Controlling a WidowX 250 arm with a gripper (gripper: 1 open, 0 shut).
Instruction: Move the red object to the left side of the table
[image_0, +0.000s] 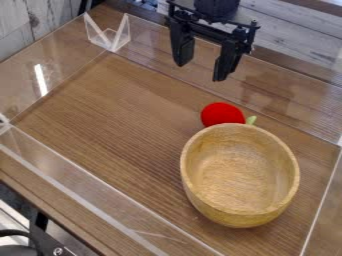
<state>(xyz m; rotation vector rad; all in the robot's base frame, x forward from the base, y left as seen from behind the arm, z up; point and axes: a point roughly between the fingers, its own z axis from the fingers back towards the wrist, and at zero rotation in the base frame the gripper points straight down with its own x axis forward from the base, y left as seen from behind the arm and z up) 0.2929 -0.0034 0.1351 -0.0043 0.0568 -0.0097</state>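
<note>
One red object (222, 114) beside one wooden bowl (241, 176); the fingers (201, 62) hang wide apart, empty.

wall: pale planks (301, 40) | light: glare on acrylic panels (40, 75)

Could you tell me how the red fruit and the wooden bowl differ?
Size: the red fruit is much smaller than the bowl.
Colour: the fruit is red with a small green tip; the bowl is pale, matte wood.
Shape: the fruit is a closed, rounded lump; the bowl is open and looks empty.
Place: the fruit lies just behind the bowl, farther from the camera.
Both rest on the table, neither held.
</note>
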